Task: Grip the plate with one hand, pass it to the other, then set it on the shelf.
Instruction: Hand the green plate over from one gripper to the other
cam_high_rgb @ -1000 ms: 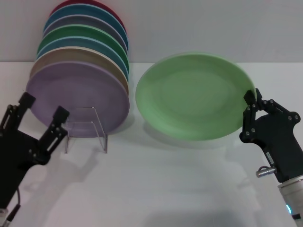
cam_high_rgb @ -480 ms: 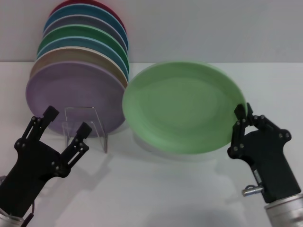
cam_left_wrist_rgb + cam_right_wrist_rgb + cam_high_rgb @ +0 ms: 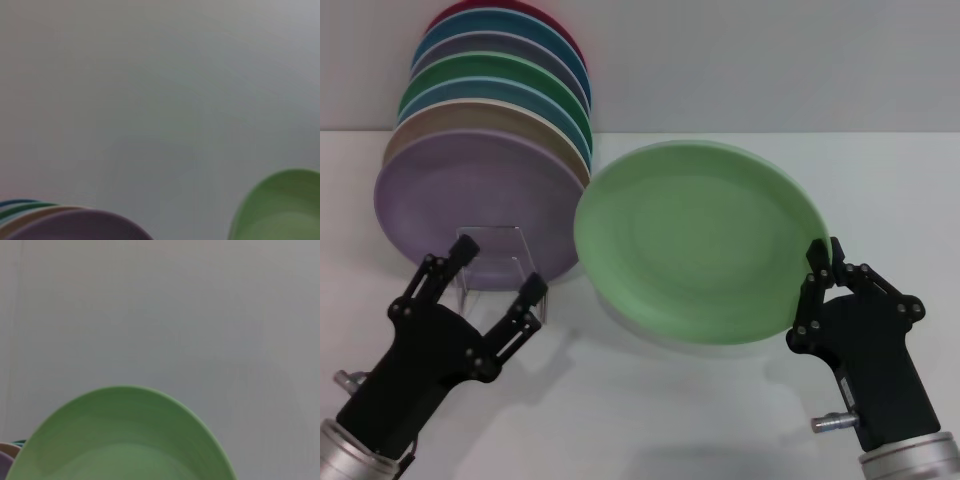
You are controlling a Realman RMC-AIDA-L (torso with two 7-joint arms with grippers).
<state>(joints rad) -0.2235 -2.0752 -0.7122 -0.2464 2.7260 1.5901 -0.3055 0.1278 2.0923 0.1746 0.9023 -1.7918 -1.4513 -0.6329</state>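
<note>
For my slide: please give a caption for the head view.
Right gripper holds mint plate beside open left gripper.

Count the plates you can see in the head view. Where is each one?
8. Seven stand stacked at the back left: red, blue, grey-purple, emerald, light blue, tan and lilac in front. The mint plate is held by the right hand. More may be hidden.

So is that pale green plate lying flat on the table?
No, it's lifted and tilted: the right tool grips the plate's rim, shadow beneath.
</note>
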